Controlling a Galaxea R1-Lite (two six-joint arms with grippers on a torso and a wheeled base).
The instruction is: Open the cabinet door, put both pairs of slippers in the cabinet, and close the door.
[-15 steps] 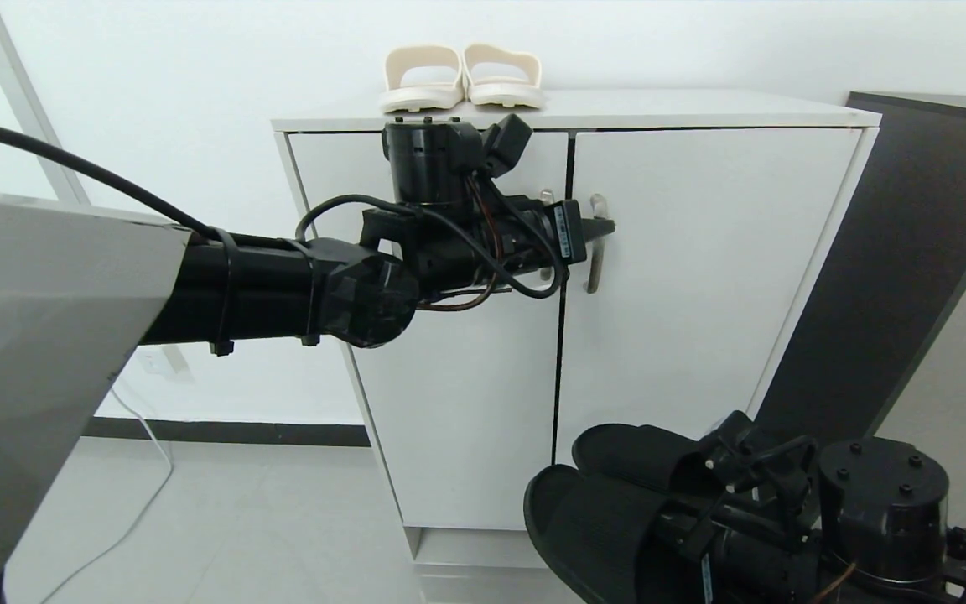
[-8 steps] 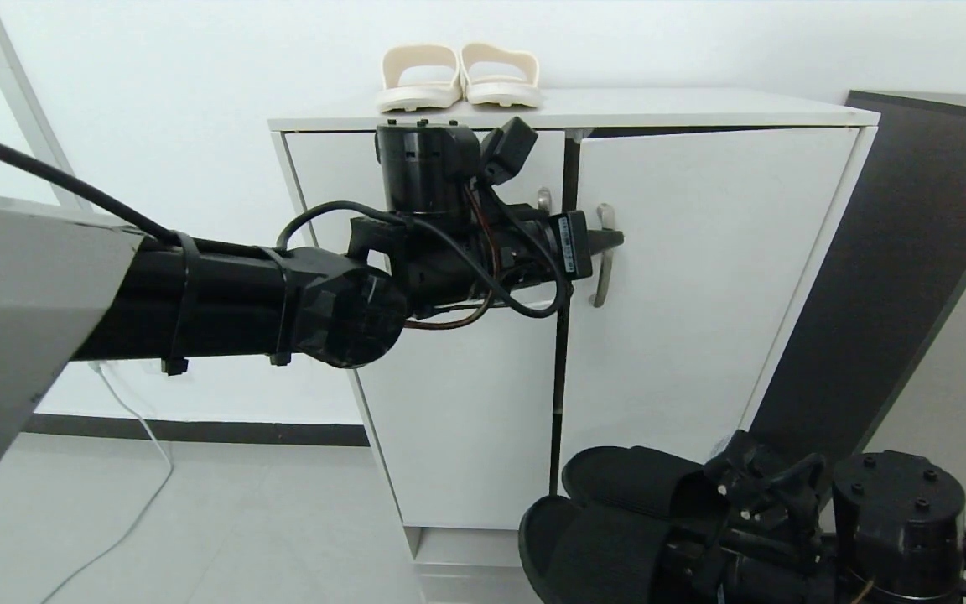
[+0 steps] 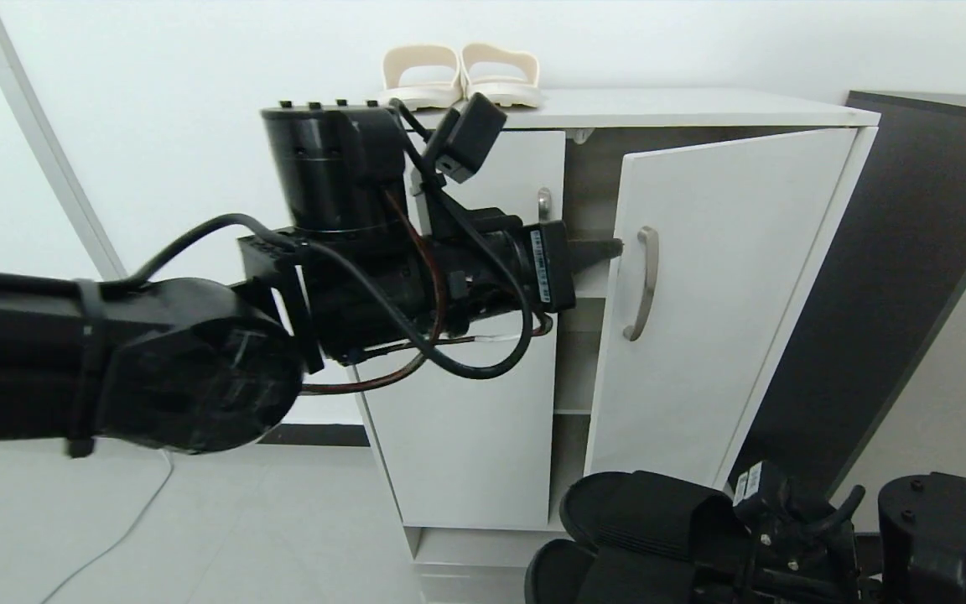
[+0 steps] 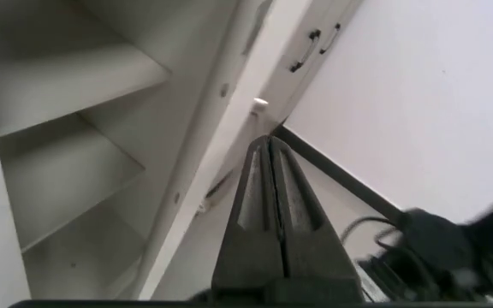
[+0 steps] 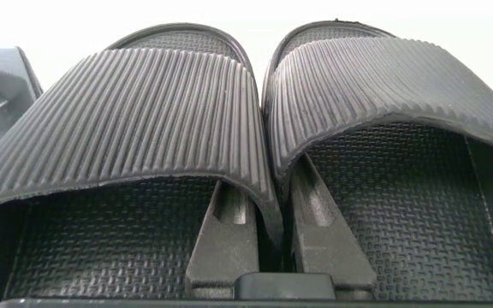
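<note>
Nearest and low, my right gripper (image 5: 274, 244) pinches the black slippers (image 3: 651, 520) together by their inner straps, one finger inside each. Higher up, my left gripper (image 3: 609, 247) has its fingers pressed flat together, its tip at the inner edge of the right door (image 3: 718, 302) — possibly touching, I cannot tell. That door stands ajar — shelves (image 4: 67, 81) show inside the cabinet (image 3: 684, 107). On top sit the cream slippers (image 3: 462, 75).
</note>
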